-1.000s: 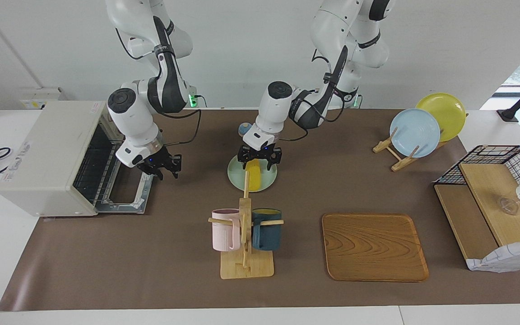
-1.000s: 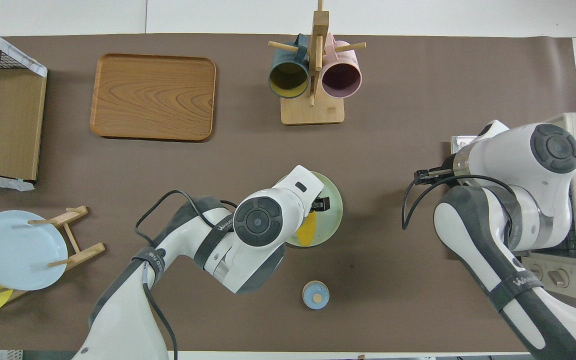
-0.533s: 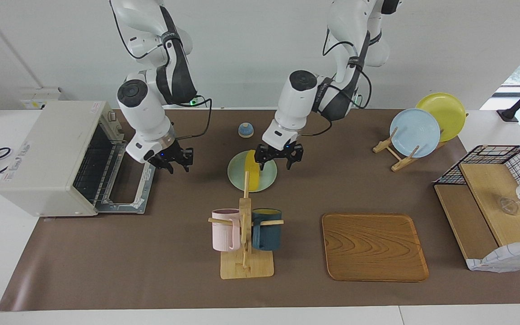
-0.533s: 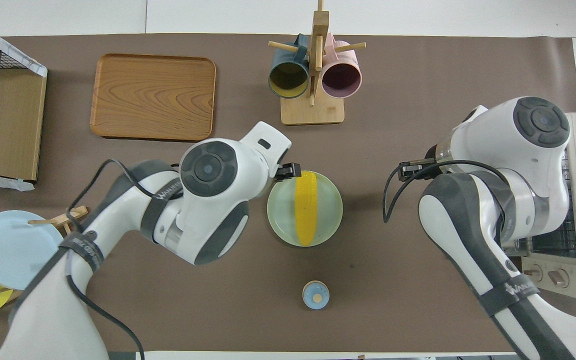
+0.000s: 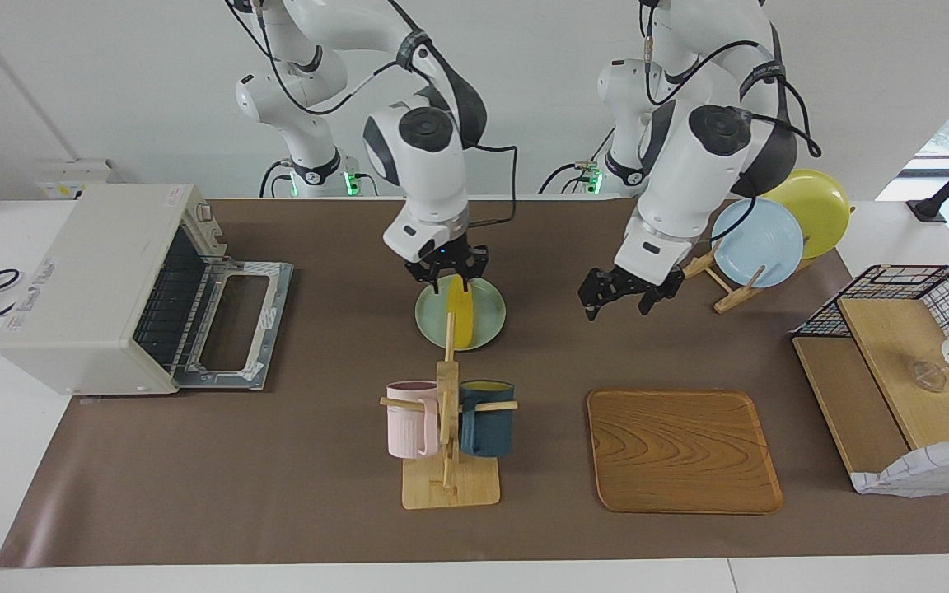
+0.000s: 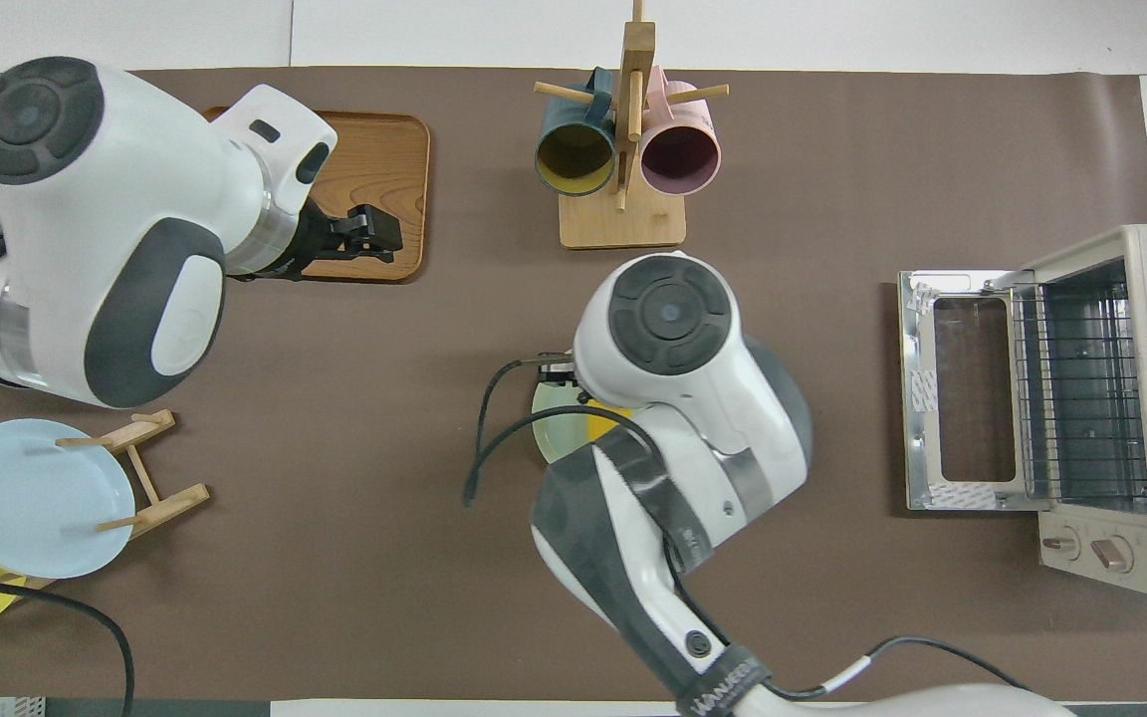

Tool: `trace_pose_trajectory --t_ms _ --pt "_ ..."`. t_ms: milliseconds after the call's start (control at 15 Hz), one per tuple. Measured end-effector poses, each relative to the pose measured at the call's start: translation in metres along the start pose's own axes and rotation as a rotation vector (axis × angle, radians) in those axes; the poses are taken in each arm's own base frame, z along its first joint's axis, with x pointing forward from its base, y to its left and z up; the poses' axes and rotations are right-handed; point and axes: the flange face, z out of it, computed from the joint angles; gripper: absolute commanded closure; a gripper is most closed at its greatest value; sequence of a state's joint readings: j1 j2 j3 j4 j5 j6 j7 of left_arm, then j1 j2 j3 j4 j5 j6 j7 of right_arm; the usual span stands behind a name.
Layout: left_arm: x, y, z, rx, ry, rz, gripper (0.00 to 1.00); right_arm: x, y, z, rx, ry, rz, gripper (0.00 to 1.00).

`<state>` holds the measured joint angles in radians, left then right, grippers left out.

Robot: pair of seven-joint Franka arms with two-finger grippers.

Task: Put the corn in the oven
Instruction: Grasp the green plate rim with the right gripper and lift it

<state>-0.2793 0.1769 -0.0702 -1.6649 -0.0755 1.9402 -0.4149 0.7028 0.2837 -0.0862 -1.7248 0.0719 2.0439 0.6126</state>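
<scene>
The corn (image 5: 464, 317) lies on a green plate (image 5: 487, 317) mid-bench. The right end effector (image 5: 446, 271) hangs just above it, fingers partly apart, holding nothing. The left end effector (image 5: 628, 290) hovers wide apart. The oven (image 5: 91, 288) stands open.

Quick count across the counter (image 5: 277, 494): one corn (image 5: 463, 319) cob, lying on one green plate (image 5: 487, 317). One oven (image 5: 104, 284), door down. Two mugs on one wooden mug tree (image 5: 447, 445): a pink mug (image 5: 410, 420) and a dark blue mug (image 5: 488, 418). Two more plates on a rack, one pale blue plate (image 5: 759, 243) and one yellow plate (image 5: 812, 206). One wooden tray (image 5: 680, 449). One wire basket (image 5: 895, 284). And two claws overhead, the left claw (image 5: 624, 298) and the right claw (image 5: 446, 276).
</scene>
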Motion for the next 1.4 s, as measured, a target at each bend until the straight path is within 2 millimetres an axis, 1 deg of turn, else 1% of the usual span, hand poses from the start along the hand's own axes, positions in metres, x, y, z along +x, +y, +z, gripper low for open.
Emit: trace_pose_trajectory --t_ms 67,133,200,267,333,400,467,533,733,867,1000,1067,1133,1267,1400 --pt "0.002 -0.014 -0.011 0.003 0.001 -0.007 0.0 -0.002 -0.028 0.014 -0.02 0.01 0.001 0.41" --pt "0.003 -0.027 -0.022 0.006 0.001 -0.016 0.0 -0.004 -0.051 0.033 -0.041 0.016 -0.003 0.41" --pt "0.002 -0.037 -0.032 0.009 0.0 -0.023 0.0 -0.004 -0.065 0.054 -0.057 0.021 -0.008 0.42" --pt "-0.001 -0.044 -0.042 0.011 -0.001 -0.03 0.0 -0.003 -0.071 0.073 -0.069 0.019 -0.012 0.46" --pt "-0.004 -0.049 -0.05 0.014 -0.005 -0.036 0.0 -0.001 -0.07 0.087 -0.074 0.018 -0.011 0.49" --pt "-0.007 -0.053 -0.055 0.02 -0.011 -0.039 0.0 0.002 -0.068 0.096 -0.075 0.021 -0.007 0.5" --pt "-0.009 -0.056 -0.059 0.032 -0.016 -0.038 0.0 0.003 -0.066 0.1 -0.074 0.025 -0.004 0.5" --pt "-0.011 -0.058 -0.062 0.045 -0.022 -0.035 0.0 0.003 -0.066 0.101 -0.071 0.029 -0.005 0.53" --pt "-0.019 -0.06 -0.068 0.064 -0.045 -0.029 0.0 -0.001 -0.067 0.105 -0.06 0.037 -0.01 0.53" --pt "-0.025 -0.061 -0.073 0.073 -0.06 -0.015 0.0 -0.006 -0.064 0.113 -0.052 0.04 -0.013 0.53" --pt "-0.028 -0.062 -0.077 0.092 -0.059 0.001 0.0 -0.019 -0.062 0.125 -0.057 0.026 -0.022 0.82" --pt "-0.029 -0.063 -0.079 0.096 -0.061 0.01 0.0 -0.023 -0.061 0.128 -0.062 0.018 -0.026 0.89" --pt "-0.031 -0.064 -0.081 0.1 -0.07 0.022 0.0 -0.026 -0.06 0.129 -0.065 0.013 -0.028 0.99" --pt "-0.037 -0.066 -0.086 0.105 -0.084 0.052 0.0 -0.029 -0.058 0.127 -0.069 0.008 -0.028 1.0" --pt "-0.042 -0.067 -0.09 0.107 -0.088 0.062 0.0 -0.031 -0.057 0.117 -0.078 -0.002 -0.028 1.0"
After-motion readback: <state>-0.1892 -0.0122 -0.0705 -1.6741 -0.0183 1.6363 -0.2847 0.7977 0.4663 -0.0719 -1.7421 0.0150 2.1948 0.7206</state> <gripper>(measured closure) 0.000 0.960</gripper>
